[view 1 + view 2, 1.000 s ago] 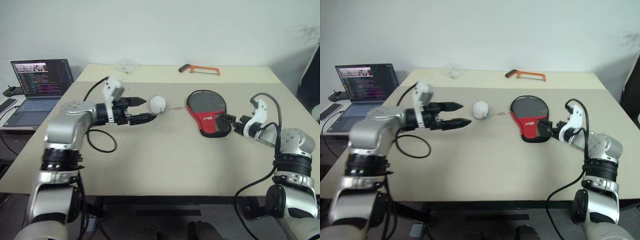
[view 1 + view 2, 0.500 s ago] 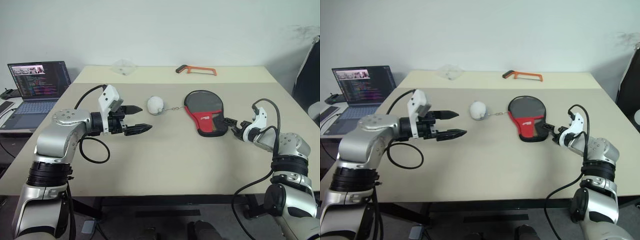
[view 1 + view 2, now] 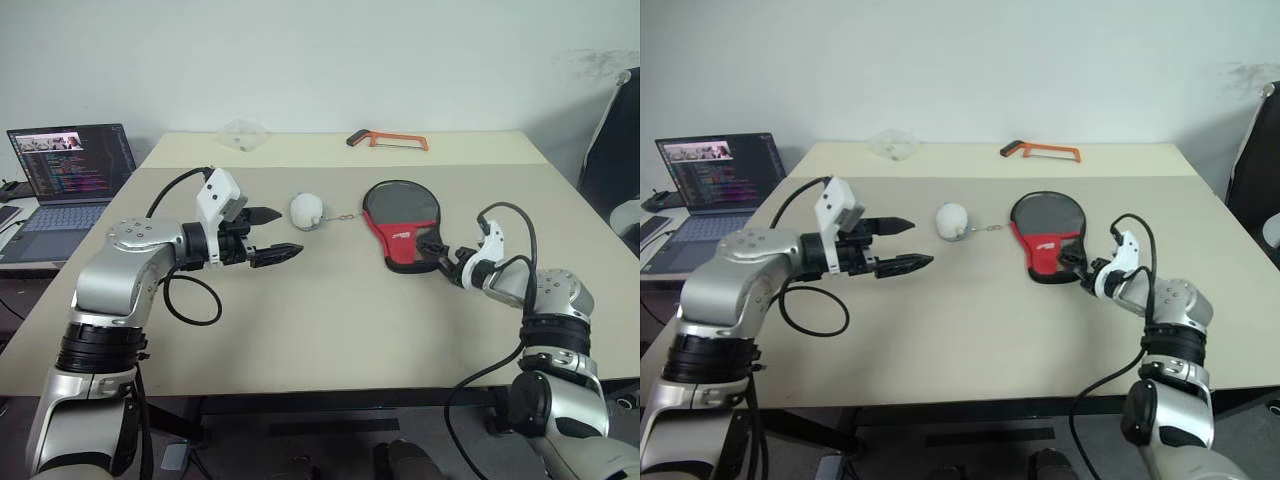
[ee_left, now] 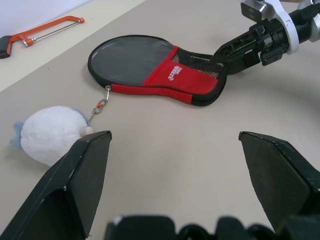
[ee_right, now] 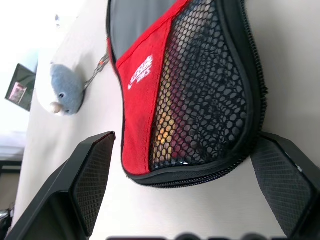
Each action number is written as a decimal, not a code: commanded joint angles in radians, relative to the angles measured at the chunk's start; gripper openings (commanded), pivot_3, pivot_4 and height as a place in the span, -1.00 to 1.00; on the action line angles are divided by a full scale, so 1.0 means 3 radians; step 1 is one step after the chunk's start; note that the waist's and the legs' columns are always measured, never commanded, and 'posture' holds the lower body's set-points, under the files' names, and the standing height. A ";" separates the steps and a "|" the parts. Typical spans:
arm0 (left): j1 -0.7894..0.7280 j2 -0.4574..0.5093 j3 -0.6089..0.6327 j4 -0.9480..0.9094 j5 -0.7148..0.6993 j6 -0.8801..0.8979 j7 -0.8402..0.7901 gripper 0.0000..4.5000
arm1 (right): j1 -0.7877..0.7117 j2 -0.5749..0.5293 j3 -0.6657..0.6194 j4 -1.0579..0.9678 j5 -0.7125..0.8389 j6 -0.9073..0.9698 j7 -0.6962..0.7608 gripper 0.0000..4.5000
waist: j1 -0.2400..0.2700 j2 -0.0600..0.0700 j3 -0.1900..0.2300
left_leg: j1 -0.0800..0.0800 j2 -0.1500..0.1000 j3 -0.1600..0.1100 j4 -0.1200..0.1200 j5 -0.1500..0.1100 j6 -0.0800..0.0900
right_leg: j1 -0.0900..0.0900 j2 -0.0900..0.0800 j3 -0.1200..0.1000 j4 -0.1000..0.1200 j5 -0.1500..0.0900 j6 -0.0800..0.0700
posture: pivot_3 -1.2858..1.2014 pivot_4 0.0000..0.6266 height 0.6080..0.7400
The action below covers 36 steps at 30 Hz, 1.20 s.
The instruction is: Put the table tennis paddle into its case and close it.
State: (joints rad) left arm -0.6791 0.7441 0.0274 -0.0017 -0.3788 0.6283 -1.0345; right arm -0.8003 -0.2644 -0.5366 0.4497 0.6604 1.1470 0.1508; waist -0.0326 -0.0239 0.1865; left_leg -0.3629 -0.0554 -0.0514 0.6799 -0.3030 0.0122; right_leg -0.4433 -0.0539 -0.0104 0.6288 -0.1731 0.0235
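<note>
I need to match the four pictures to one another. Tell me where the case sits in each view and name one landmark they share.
Left eye view: the case lies right of centre on the table.
Right eye view: right of centre, before the right end effector.
Left wrist view: upper middle.
Right wrist view: centre, mesh end nearest.
Shared landmark: the plush toy chained to the case.

The case (image 3: pixel 402 222) lies flat on the table (image 3: pixel 330 320), a chain joining it to the white-and-blue plush toy beside it. The left gripper (image 3: pixel 275 235) hovers near the toy with fingers spread; the right gripper (image 3: pixel 440 256) sits at the case's narrow end, fingers apart. A hacksaw (image 3: pixel 387 139) lies at the far edge, and a laptop (image 3: pixel 62 180) stands off to the left.
</note>
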 commanded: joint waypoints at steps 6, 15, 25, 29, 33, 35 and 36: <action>-0.0086 0.0003 -0.0018 -0.0007 0.0032 -0.0101 0.0013 0.98 | -0.0115 0.0169 -0.0227 0.0000 0.0244 -0.0005 -0.0122 1.00 | -0.0001 0.0000 0.0000 | 0.0000 0.0000 0.0000 0.0000 0.0000 0.0000 | -0.0001 0.0000 0.0000 0.0000 0.0000 0.0000 | 0.03 -0.52 1.00; -0.0146 -0.0007 -0.0046 0.0058 0.0042 -0.0160 0.0023 1.00 | -0.0077 0.0232 -0.0225 0.0321 0.0107 -0.0292 -0.0203 -0.22 | -0.0004 0.0000 0.0000 | 0.0000 0.0000 0.0001 -0.0001 0.0000 0.0000 | -0.0001 0.0000 0.0000 0.0000 0.0000 0.0000 | 0.03 -0.52 1.00; -0.0161 -0.0005 -0.0051 0.0143 0.0096 -0.0209 0.0049 1.00 | 0.0180 0.0280 0.0002 -0.0013 0.0214 0.0062 -0.0137 -0.99 | 0.0001 -0.0005 -0.0004 | 0.0010 0.0000 0.0000 0.0002 0.0001 0.0001 | 0.0010 0.0001 -0.0001 0.0000 0.0000 0.0000 | 0.03 -0.52 1.00; -0.0162 0.0001 -0.0062 0.0183 0.0120 -0.0238 0.0031 1.00 | 0.0544 0.0323 0.0264 -0.0709 0.0438 0.0660 -0.0019 -0.99 | 0.0006 -0.0004 -0.0005 | 0.0003 0.0002 -0.0008 -0.0003 0.0000 0.0001 | 0.0003 0.0001 -0.0005 0.0000 -0.0001 -0.0001 | 0.03 -0.52 1.00; -0.0197 -0.0002 -0.0084 0.0242 0.0143 -0.0268 0.0007 1.00 | 0.0878 0.0337 0.0452 -0.1336 0.0633 0.1107 0.0081 -0.99 | -0.0001 -0.0004 -0.0004 | -0.0003 0.0003 -0.0005 -0.0006 -0.0001 0.0000 | -0.0003 0.0001 -0.0004 -0.0004 -0.0004 0.0000 | 0.03 -0.52 1.00; -0.0225 -0.0003 -0.0110 0.0291 0.0164 -0.0301 -0.0021 1.00 | 0.1026 0.0321 0.0531 -0.1636 0.0751 0.1328 0.0153 -0.99 | 0.0000 -0.0004 -0.0004 | -0.0002 0.0003 -0.0005 -0.0007 -0.0001 0.0001 | -0.0004 0.0001 -0.0004 -0.0004 -0.0004 -0.0001 | 0.03 -0.52 1.00; -0.0241 -0.0008 -0.0120 0.0314 0.0171 -0.0314 -0.0032 1.00 | 0.1092 0.0300 0.0573 -0.1762 0.0795 0.1414 0.0192 -0.99 | 0.0000 -0.0004 -0.0004 | -0.0002 0.0004 -0.0005 -0.0007 -0.0002 0.0001 | -0.0004 0.0002 -0.0004 -0.0004 -0.0005 -0.0001 | 0.03 -0.52 1.00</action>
State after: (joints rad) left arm -0.7183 0.7379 -0.0155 0.0946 -0.3311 0.5583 -1.0379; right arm -0.5007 -0.1844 -0.4142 -0.0162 0.8457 1.4768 0.1721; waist -0.0327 -0.0252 0.1852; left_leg -0.3635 -0.0543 -0.0530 0.6780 -0.3035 0.0127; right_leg -0.4445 -0.0533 -0.0115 0.6278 -0.1744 0.0232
